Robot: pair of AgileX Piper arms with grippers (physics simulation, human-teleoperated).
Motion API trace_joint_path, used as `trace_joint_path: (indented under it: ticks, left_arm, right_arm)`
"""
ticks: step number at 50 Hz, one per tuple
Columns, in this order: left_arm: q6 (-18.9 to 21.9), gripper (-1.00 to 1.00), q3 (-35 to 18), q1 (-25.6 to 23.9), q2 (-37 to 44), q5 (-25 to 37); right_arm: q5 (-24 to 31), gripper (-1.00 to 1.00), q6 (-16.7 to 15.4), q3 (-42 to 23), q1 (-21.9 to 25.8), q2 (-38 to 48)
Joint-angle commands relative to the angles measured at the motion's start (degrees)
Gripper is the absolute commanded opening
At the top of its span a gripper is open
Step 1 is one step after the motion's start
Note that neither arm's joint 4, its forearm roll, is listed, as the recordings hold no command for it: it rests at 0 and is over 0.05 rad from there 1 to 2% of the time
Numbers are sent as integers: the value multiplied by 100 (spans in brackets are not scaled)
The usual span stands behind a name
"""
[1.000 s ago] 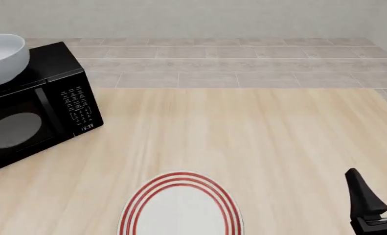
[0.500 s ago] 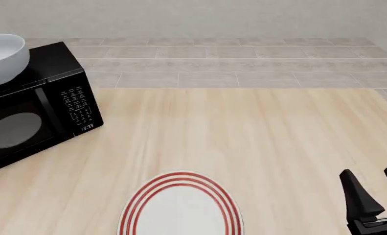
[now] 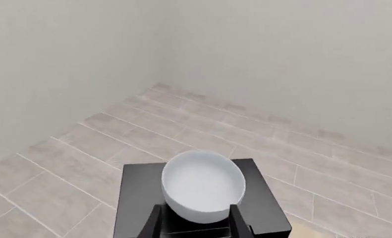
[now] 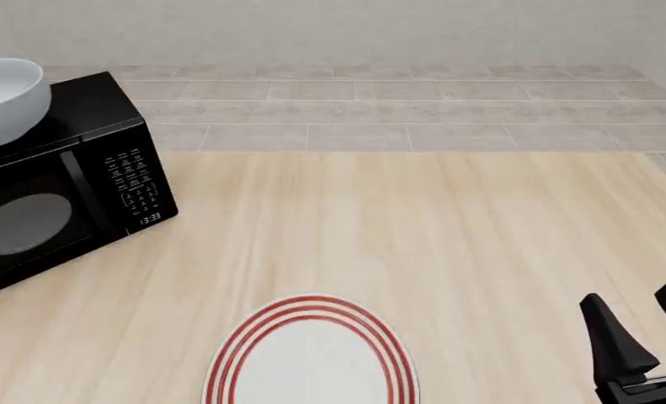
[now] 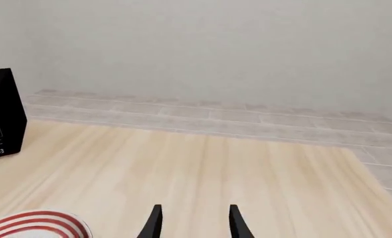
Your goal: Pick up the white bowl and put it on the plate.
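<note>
The white bowl (image 4: 5, 97) is sitting upright on top of a black microwave (image 4: 63, 181), around the middle of the microwave's top, and the microwave is standing at the far left edge of the desk (image 4: 445, 252). The plate (image 4: 310, 358) is lying flat at the near edge of the desk, roughly at mid-width, well apart from the bowl and partly cut off by the frame.

In the left wrist view the left gripper (image 3: 192, 223) is showing only its two dark fingertips (image 3: 239, 220), which are standing apart with the white bowl (image 3: 202, 186) just ahead of them and about centred between them. They are spread to roughly the bowl's width, and whether they are touching it cannot be told. The left arm is not appearing in the front view at all.

The right gripper (image 4: 638, 324) is waiting at the near right corner of the desk, its fingers parted and holding nothing; the right wrist view is showing the same two tips (image 5: 192, 223) over bare wood, with the plate's red rings (image 5: 37, 225) off to one side.

The bowl is looking rigid, glossy and probably slippery, with rounded sides that narrow toward the base, so a squeeze across the full body is likely to slide. Pinching the rim, one finger inside and one outside, seems the surer hold. It is probably light but breakable, and its raised perch means a slip is risking a fall.
</note>
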Motion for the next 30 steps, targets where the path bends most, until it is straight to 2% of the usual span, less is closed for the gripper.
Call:
trace_joint_path:
  ticks: [1,7,9,12,16,18,30]
  left_arm:
    - [-219,100,-572,217,778,207]
    - [-301,100,-911,270,1130,376]
    - [-185,100,-950,429,1174,333]
    - [-287,100,-1034,338,1405,404]
    - [-46,100,-1203,247,1740,425]
    - [-192,100,-1322,250,1935,468]
    - [-305,100,-1851,274,2520,755]
  right_arm:
    - [-32,100,-17,-3,14,47]
    - [-66,100,-25,1,1,53]
    - [-67,100,-12,2,36,62]
    - [-69,100,-32,2,40,58]
    - [-184,100,-39,2,69,177]
    - [-188,100,-47,1,93,161]
    - [-221,100,-94,0,82,173]
